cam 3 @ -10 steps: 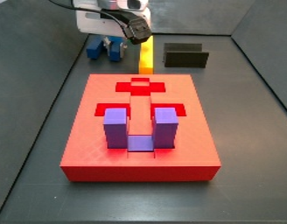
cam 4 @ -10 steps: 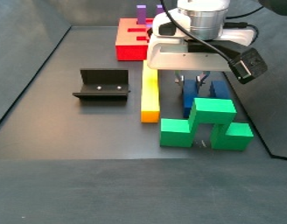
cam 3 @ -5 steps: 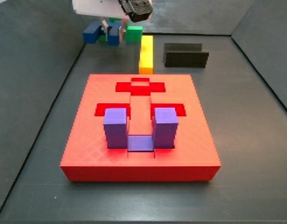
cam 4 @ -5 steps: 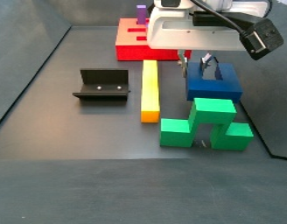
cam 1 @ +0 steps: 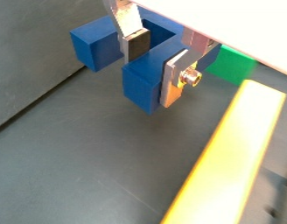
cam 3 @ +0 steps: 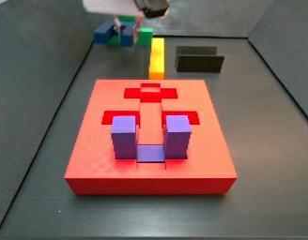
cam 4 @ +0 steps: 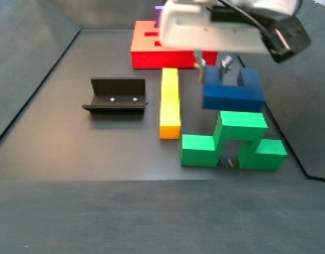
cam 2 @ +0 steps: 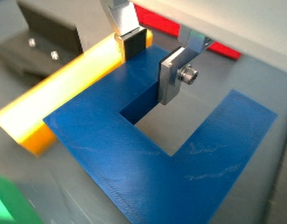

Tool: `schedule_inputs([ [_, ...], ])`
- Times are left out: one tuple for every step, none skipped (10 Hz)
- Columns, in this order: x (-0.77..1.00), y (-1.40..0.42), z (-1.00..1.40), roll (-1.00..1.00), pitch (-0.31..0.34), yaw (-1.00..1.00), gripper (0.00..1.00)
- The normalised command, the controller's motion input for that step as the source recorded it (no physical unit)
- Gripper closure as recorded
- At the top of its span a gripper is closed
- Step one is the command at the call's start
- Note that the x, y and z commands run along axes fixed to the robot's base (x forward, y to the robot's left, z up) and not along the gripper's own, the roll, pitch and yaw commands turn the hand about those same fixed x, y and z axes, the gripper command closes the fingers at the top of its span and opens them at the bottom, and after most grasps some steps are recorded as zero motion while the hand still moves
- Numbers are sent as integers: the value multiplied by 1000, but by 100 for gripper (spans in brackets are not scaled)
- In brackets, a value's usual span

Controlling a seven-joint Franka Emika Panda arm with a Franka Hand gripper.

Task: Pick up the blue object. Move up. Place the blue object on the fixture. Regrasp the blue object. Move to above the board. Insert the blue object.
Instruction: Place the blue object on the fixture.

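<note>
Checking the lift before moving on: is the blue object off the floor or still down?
Off the floor: the blue object hangs from the gripper, clear above the floor.

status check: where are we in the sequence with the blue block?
Done: the pick. The pincer is shut on the small dark-blue U-shaped block, hanging clear of the floor beside the green blocks. In hand: the move up. Left: placing it on the black L-shaped fixture, which stands bare, regrasping, then inserting into the large red slab board.
</note>
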Motion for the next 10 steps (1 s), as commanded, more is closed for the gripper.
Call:
schedule_inputs([
  [551, 0, 571, -1000, 0, -503, 100],
  [557, 0, 471, -900, 0, -494, 100],
  [597, -40, 346, -769, 0, -460, 100],
  [660, -91, 269, -677, 0, -406, 100],
  [717, -163, 97, -523, 0, -343, 100],
  [934, -203, 0, -314, 0, -166, 100],
  [1000, -266, -131, -126, 0, 0, 100],
  [1000, -189, -117, -89, 37, 174, 100],
  [974, -123, -89, -34, 54, 280, 100],
  [931, -77, -71, 0, 137, 349, 100],
])
